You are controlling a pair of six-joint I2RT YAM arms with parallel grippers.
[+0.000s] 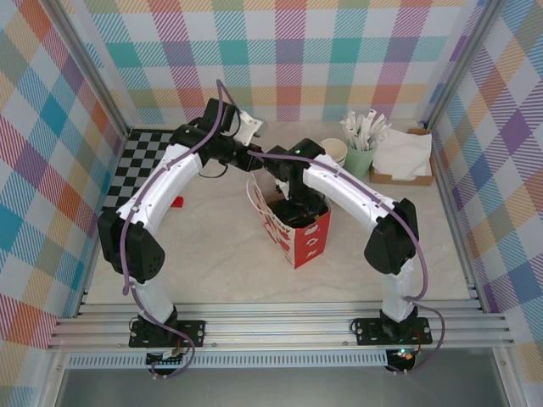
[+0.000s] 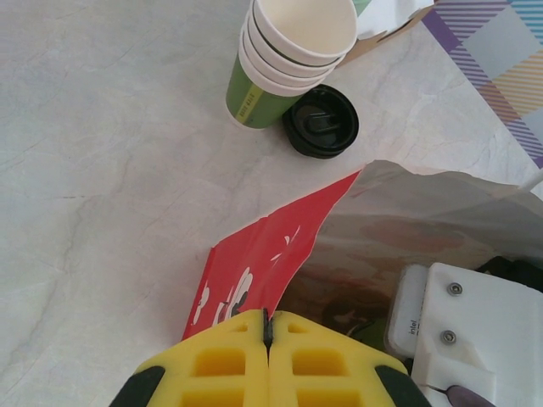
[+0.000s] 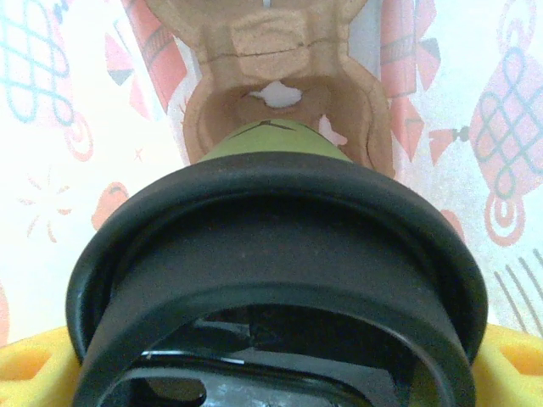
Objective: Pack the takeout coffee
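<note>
Your right gripper (image 3: pixel 271 373) clasps the takeout coffee (image 3: pixel 280 246) between its yellow fingers at the cup's black lid. It holds the cup inside the red-and-white paper bag (image 1: pixel 307 242) at mid-table, above a cardboard cup carrier (image 3: pixel 276 59). Your left gripper (image 2: pixel 268 335), fingers pressed together, pinches the bag's far rim.

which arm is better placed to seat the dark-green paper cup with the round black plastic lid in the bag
Right. The right gripper holds the lidded dark-green cup inside the red paper bag, at the brown cardboard holder. The left gripper is shut on the bag's rim, holding it open.
</note>
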